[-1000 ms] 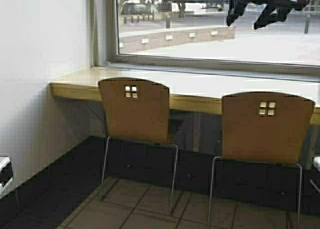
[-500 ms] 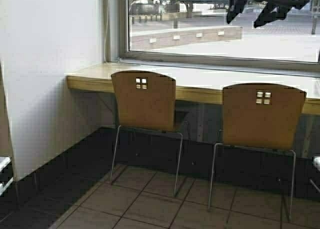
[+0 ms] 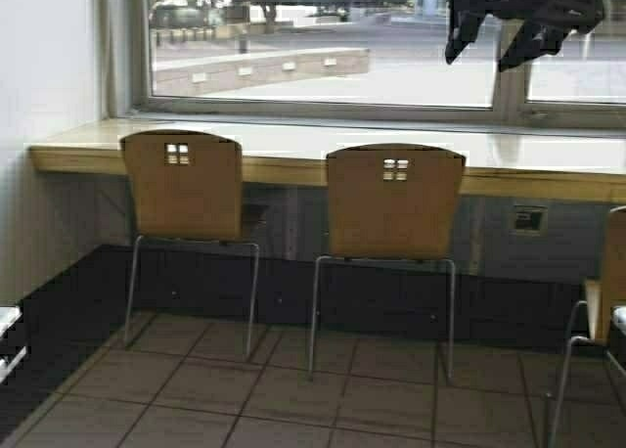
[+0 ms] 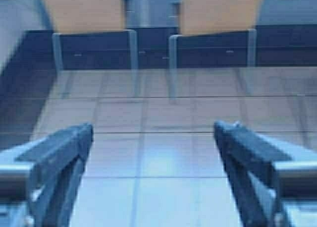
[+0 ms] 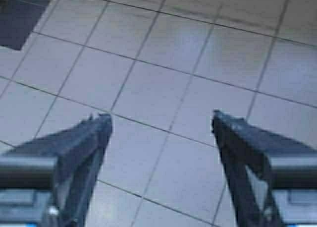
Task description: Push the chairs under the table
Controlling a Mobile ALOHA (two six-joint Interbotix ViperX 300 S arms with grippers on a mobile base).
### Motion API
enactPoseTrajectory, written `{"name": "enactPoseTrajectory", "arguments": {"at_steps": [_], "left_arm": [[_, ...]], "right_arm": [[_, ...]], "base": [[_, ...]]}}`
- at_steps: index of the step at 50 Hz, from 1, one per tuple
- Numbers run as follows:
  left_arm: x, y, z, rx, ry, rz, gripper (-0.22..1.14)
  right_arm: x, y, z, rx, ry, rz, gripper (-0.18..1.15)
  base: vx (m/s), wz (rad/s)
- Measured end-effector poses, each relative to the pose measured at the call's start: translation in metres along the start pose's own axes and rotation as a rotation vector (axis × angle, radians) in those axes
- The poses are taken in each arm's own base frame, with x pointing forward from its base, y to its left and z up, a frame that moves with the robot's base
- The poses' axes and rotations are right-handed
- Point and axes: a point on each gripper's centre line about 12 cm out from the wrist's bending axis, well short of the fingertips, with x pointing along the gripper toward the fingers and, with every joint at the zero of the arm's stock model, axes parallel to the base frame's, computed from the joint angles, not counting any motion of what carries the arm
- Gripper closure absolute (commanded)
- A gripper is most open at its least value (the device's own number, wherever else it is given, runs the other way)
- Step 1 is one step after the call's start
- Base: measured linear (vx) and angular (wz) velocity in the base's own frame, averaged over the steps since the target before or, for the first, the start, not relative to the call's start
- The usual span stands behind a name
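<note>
1. two chairs sit at the table point(image 3: 548, 179) along the far wall under the window point(image 3: 323, 47); left chair point(image 3: 182, 186) and middle chair point(image 3: 393, 205) both have backrests close against the table's front edge, seats seemingly tucked beneath; they look pushed in.
2. a third chair point(image 3: 608, 301) shows at the right edge, only partly in view, standing nearer than the others and well clear of the table; I'd judge this one not yet pushed in.
3. step in hand: travelling between chairs, nothing being touched; no gripper is near any chair.
4. next move calls for the base to line up behind the right-edge chair, square to its backrest, then press it straight toward the table; a skewed push could swing it sideways.
5. left gripper point(image 4: 153, 152) spread wide, empty, facing the tiled floor point(image 3: 293, 399) and the two chairs' legs; right gripper point(image 5: 161, 138) also spread wide, empty, over bare tiles.
6. count: three chairs in view; one table; two grippers, neither holding anything.
</note>
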Motion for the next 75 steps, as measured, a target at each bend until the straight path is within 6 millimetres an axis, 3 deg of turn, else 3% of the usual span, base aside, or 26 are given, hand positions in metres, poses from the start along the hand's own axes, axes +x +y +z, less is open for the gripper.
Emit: {"name": "enactPoseTrajectory", "arguments": {"at_steps": [9, 20, 47, 75], "left_arm": [[0.0, 0.0, -0.003, 0.0, 0.003, -0.001, -0.1], [0.007, 0.0, -0.008, 0.007, 0.033, 0.001, -0.1], [0.01, 0.0, -0.011, 0.017, 0.045, 0.002, -0.1], [0.005, 0.001, -0.005, 0.021, 0.003, 0.007, -0.1]], "right_arm": [[-0.002, -0.015, 0.007, 0.042, -0.018, -0.035, 0.03], [-0.011, -0.011, 0.013, 0.038, -0.045, -0.024, 0.03], [-0.012, -0.008, 0.012, 0.089, -0.033, -0.011, 0.03], [0.0, -0.013, 0.003, 0.098, 0.018, -0.029, 0.03]], "base": [[-0.27, -0.56], [-0.19, -0.29], [-0.03, -0.1], [0.08, -0.28]]}}
